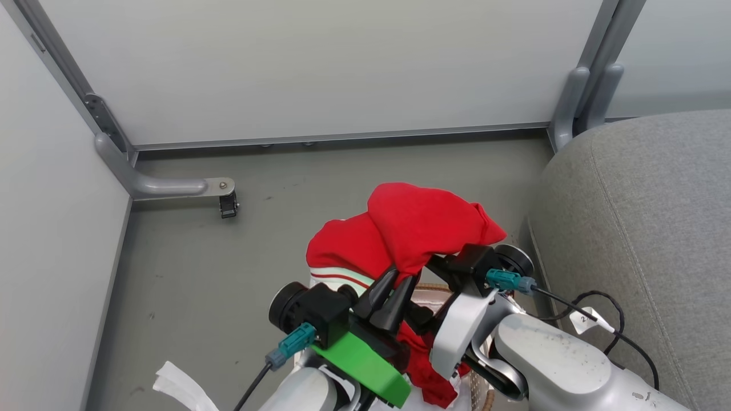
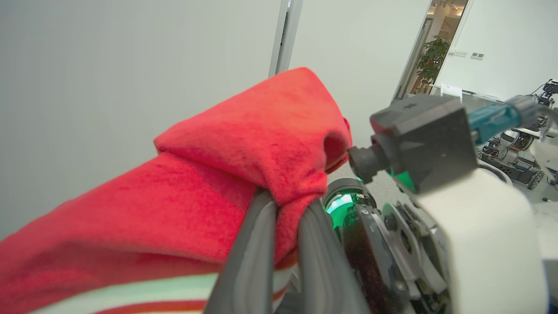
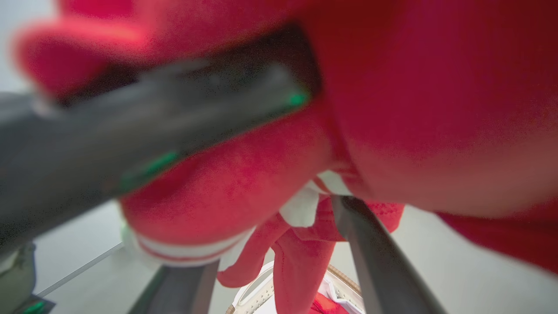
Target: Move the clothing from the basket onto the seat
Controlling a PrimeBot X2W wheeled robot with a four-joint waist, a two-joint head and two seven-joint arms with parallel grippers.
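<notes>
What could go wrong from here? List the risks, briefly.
1. The left claw pinches only a small fold of the clothing; the bunched weight might slip free before reaching the seat.
2. A red tail hangs down toward the basket; it may snag on the rim during the swing.

From the head I look steeply down at the grey floor (image 1: 285,188), with the seat (image 1: 645,217) at the right edge. My left wrist camera faces level along its fingers (image 2: 255,253) toward a pale wall (image 2: 109,65), very near the clothing (image 2: 244,144). My right wrist camera sits against that same red cloth, blurred, looking down at the basket (image 3: 261,294). All three views share that cloth.
</notes>
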